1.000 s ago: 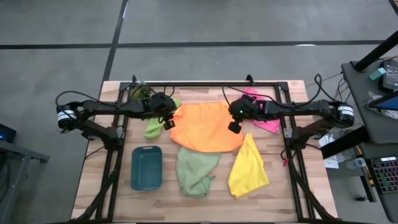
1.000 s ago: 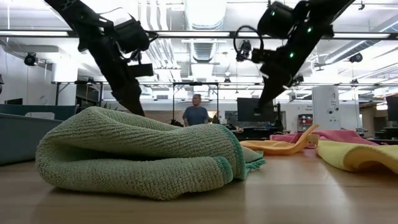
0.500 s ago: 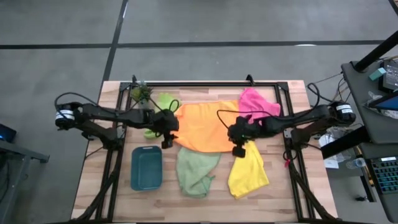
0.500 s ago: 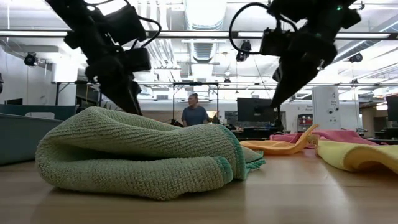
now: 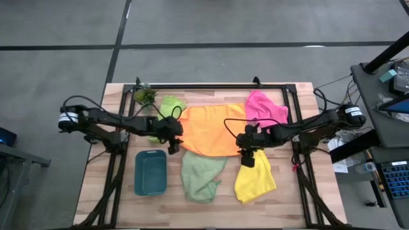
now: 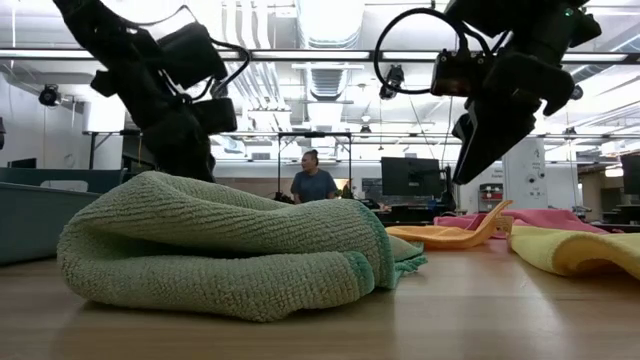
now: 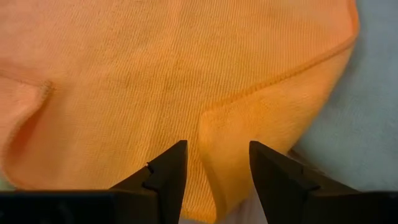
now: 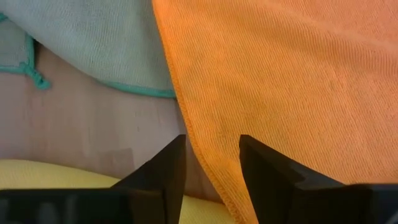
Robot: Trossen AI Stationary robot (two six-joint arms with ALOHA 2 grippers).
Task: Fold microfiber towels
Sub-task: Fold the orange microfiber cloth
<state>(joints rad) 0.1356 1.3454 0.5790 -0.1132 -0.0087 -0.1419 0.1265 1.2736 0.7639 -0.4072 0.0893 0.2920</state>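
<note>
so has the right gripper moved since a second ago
Yes. In the high view the right gripper has come away from the table's back rail, off the pink towel, to the orange towel's near edge beside the yellow towel.

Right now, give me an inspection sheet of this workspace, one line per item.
Surface: wooden table.
Job's things: orange towel spread flat mid-table; pale green towel and yellow towel bunched in front; pink towel and lime towel behind.
Clutter: teal tray, potted plant.
Grippers: left hand and right hand open over the orange towel's edges, holding nothing.
Cables: loops on both arms.
Surroundings: person far behind.
</note>
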